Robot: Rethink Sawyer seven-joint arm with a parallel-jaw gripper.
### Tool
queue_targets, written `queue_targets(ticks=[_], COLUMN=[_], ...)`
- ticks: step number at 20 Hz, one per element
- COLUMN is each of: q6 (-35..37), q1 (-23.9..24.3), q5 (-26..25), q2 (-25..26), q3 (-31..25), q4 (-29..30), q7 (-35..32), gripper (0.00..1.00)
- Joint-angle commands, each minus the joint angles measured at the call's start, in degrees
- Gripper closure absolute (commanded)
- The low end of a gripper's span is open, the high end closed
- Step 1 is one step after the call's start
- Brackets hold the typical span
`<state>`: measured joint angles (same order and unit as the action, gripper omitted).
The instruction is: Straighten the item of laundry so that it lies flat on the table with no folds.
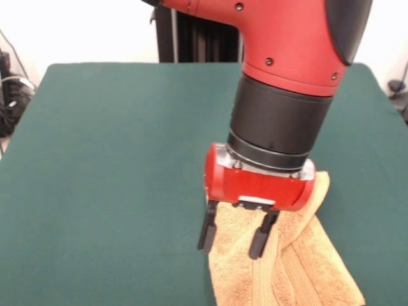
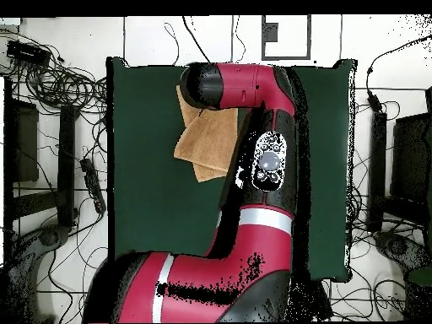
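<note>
The orange-tan towel lies crumpled on the green table near its front right, with long folds running along it and its lower end cut off by the picture's edge. My gripper hangs over the towel's left part with its two black fingers spread apart and nothing between them. I cannot tell whether the tips touch the cloth. In the overhead view the towel lies partly doubled over beside the arm's head on the table; the gripper is hidden under the arm there.
The red and black arm comes down over the table's right half. Cables and dark equipment lie on the floor on both sides of the table.
</note>
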<state>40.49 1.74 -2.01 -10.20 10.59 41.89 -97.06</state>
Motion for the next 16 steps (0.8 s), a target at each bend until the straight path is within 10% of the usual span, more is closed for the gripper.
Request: queue_targets(ticks=[1,16], q6=[-2.9,-0.1], q1=[0.4,-1.3], q5=[-2.1,-0.8], q2=[-0.8,-4.3], q3=[-7.6,-4.9], q4=[2.6,13.9], q7=[4.5,-4.9], gripper=[0.0,0.0])
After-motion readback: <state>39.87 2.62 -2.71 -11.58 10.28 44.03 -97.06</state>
